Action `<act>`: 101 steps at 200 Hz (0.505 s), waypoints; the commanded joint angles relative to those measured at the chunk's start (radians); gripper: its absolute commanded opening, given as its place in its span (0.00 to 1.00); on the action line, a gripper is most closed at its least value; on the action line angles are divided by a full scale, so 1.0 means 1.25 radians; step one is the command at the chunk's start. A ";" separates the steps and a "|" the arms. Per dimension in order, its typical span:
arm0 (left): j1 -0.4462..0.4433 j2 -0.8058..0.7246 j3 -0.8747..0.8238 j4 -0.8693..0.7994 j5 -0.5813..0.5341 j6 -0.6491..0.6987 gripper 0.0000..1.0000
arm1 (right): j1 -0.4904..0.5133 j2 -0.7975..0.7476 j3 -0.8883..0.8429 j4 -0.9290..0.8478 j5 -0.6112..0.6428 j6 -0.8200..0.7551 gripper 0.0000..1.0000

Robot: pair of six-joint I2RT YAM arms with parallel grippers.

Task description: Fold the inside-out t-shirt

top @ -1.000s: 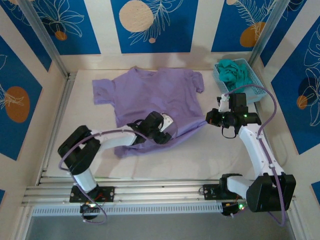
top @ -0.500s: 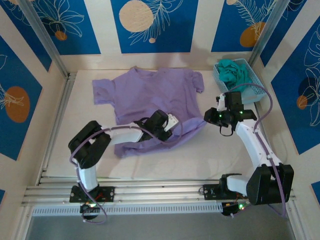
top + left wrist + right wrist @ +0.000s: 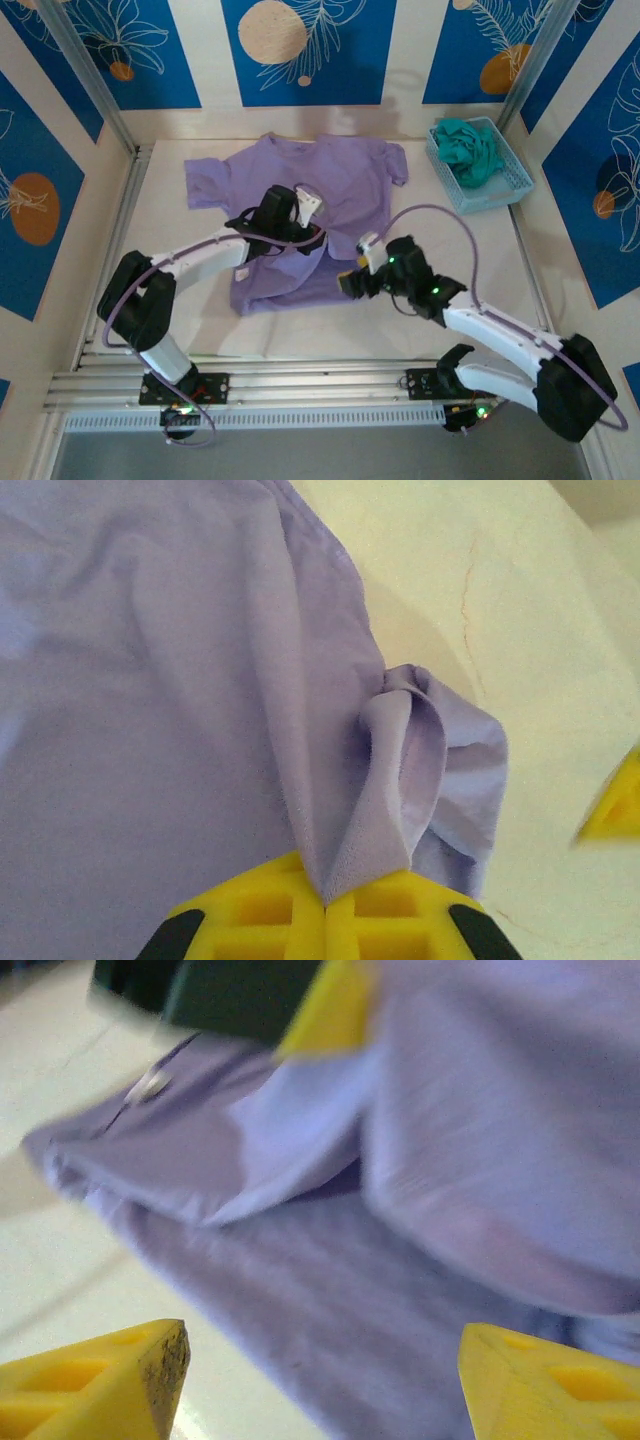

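The purple t-shirt (image 3: 340, 175) lies spread on the white table (image 3: 470, 250), the left gripper (image 3: 325, 905) is squeezed tight on a fold of it, and the right gripper (image 3: 320, 1380) is wide open by its edge, holding nothing.

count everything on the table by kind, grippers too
t-shirts: 1, the lavender t-shirt
other garments: 1, the teal garment
baskets: 1, the light blue basket
grippers: 2, the left gripper shut on the t-shirt's fabric, the right gripper open
total: 5
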 commanded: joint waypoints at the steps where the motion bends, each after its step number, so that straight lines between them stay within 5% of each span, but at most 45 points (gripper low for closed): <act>1: 0.017 -0.045 0.059 -0.096 0.088 -0.043 0.00 | 0.087 0.116 -0.025 0.263 0.037 -0.126 0.71; 48: 0.024 -0.110 0.151 -0.233 0.100 -0.018 0.00 | 0.119 0.387 0.014 0.468 0.207 -0.244 0.68; 101: 0.022 -0.172 0.210 -0.288 0.146 0.012 0.00 | 0.084 0.531 0.130 0.470 0.273 -0.294 0.68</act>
